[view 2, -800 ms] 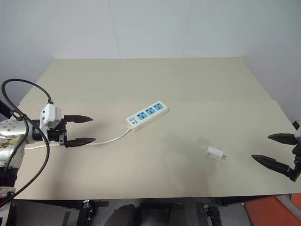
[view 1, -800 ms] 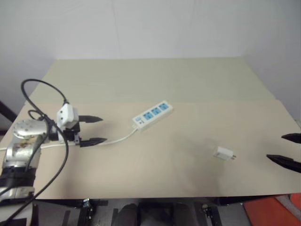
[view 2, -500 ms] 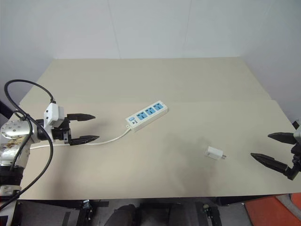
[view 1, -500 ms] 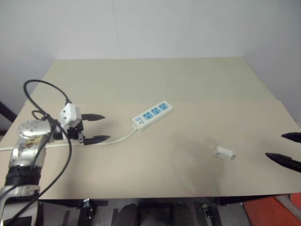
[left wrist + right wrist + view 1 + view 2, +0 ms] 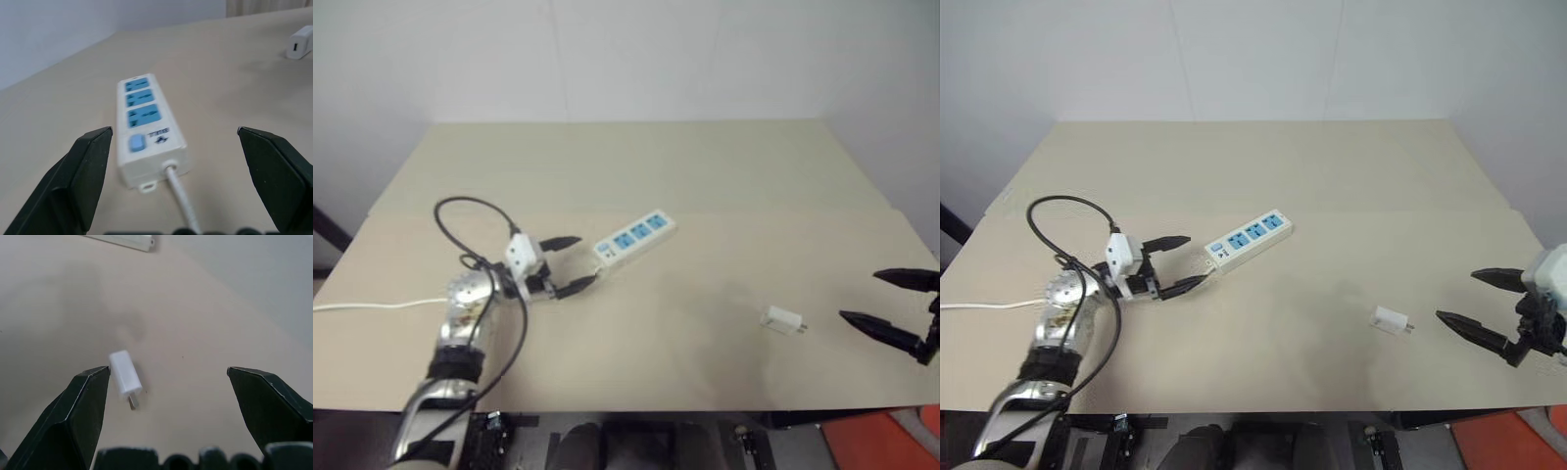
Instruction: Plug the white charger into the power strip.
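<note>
In my right wrist view the power strip (image 5: 124, 240) is cut by the frame edge, just one end showing. Its cord (image 5: 357, 305) runs off the picture edge in the left eye view. My left wrist view clips the white charger (image 5: 301, 42) at the frame side. Charger prongs are too small to count in the eye views. Strip switch label (image 5: 157, 133) is unreadable.

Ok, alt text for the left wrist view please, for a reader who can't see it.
The power strip lies on the beige table straight ahead of the open left tool, switch end and cord nearest, its three blue sockets running away from the camera. The tool's two black fingers flank the strip without touching it. The white charger lies far off.
</note>
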Action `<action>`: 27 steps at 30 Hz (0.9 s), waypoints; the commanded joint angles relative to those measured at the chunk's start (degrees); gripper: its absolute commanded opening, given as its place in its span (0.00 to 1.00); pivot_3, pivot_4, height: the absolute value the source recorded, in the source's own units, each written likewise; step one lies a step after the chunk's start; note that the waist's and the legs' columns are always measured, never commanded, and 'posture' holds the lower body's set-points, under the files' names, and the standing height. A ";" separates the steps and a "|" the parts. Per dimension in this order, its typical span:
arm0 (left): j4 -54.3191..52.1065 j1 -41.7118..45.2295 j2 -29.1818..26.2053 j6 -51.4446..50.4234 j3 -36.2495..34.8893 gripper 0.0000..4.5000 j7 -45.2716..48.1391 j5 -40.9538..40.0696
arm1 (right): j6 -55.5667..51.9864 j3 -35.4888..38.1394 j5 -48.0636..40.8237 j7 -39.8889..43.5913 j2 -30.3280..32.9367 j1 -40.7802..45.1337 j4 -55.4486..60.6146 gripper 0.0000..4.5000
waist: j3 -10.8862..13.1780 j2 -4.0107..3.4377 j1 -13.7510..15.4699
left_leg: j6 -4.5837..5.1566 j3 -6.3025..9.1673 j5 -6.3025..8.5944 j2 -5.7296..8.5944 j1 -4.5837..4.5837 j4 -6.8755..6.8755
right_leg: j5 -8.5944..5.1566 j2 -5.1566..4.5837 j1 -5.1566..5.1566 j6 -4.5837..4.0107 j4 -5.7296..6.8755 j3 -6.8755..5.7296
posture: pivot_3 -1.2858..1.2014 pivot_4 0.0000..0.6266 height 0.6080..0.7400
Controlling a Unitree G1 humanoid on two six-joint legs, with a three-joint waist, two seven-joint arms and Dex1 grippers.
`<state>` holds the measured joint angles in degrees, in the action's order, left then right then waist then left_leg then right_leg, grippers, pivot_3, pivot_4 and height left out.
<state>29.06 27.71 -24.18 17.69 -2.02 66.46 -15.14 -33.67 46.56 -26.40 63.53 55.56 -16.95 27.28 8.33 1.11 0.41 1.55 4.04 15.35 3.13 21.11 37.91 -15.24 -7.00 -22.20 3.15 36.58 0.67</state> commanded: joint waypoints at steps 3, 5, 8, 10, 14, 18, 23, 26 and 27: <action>5.73 2.50 4.12 5.95 -0.52 1.00 -9.53 3.36 | -1.18 2.26 -1.61 -2.04 -2.12 -1.89 4.17 1.00 | 0.01 0.02 0.31 | 0.00 0.00 -0.01 0.03 -0.02 0.02 | 0.00 0.00 0.03 0.00 0.00 0.00 | 0.52 0.24 1.00; 8.12 3.12 5.38 7.26 -0.18 1.00 -12.02 4.58 | -1.45 2.20 -2.06 -2.84 -2.57 -2.12 5.00 1.00 | 0.01 0.02 0.32 | 0.00 0.00 -0.01 0.04 -0.01 0.03 | 0.00 0.00 0.03 0.00 0.01 0.00 | 0.52 0.24 1.00; 10.84 3.94 6.11 8.78 0.67 1.00 -13.68 6.06 | -1.72 1.78 -2.41 -3.89 -2.74 -2.14 5.72 1.00 | 0.01 0.02 0.23 | 0.00 -0.01 -0.01 0.05 -0.03 0.03 | 0.00 0.00 0.04 0.00 0.02 -0.01 | 0.52 0.24 1.00; 11.93 4.66 7.03 8.99 0.31 1.00 -13.94 5.37 | -1.97 1.56 -2.72 -4.45 -2.86 -2.21 6.32 1.00 | 0.01 0.02 0.16 | 0.00 -0.02 0.00 0.03 -0.03 0.03 | 0.00 0.02 0.02 0.01 0.02 -0.01 | 0.52 0.24 1.00; 15.12 6.99 8.15 8.35 0.84 1.00 -15.91 6.69 | -1.77 1.61 -2.75 -5.41 -3.63 -2.89 7.25 1.00 | 0.02 0.04 0.35 | 0.00 -0.02 -0.01 0.05 -0.03 0.04 | 0.00 0.02 0.04 0.01 0.03 -0.01 | 0.52 0.24 1.00; 18.39 9.30 8.71 7.95 0.73 1.00 -16.99 7.08 | -1.74 1.82 -2.89 -6.07 -4.24 -3.53 8.04 1.00 | 0.03 0.06 0.36 | -0.01 -0.01 -0.01 0.06 -0.02 0.04 | 0.00 0.02 0.04 0.01 0.02 -0.04 | 0.52 0.24 1.00; 20.99 10.59 8.85 6.67 1.55 1.00 -14.69 7.28 | -1.23 2.33 -2.74 -6.47 -5.07 -4.66 8.47 1.00 | 0.03 0.07 0.17 | -0.01 -0.02 -0.01 0.07 -0.02 0.04 | 0.00 0.02 0.03 0.01 0.02 -0.04 | 0.52 0.24 1.00; 21.93 10.92 9.23 6.71 1.95 1.00 -14.54 7.75 | -1.03 2.49 -2.76 -6.80 -5.27 -5.05 8.54 1.00 | 0.03 0.07 0.22 | -0.01 -0.03 -0.01 0.06 -0.02 0.04 | 0.00 0.02 0.03 0.01 0.03 -0.04 | 0.52 0.24 1.00; 22.34 11.06 9.38 6.90 2.01 1.00 -14.77 7.87 | -0.99 2.53 -2.75 -6.84 -5.31 -5.11 8.53 1.00 | 0.03 0.07 0.27 | -0.01 -0.03 -0.01 0.06 -0.03 0.04 | 0.00 0.02 0.03 0.01 0.03 -0.04 | 0.52 0.24 1.00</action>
<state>51.17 37.72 -14.95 24.61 -0.16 51.66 -7.64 -35.32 46.65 -28.36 57.17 50.39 -21.96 34.44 8.36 1.18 0.68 1.54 4.01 15.34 3.19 21.08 37.95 -15.24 -6.98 -22.16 3.16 36.62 0.64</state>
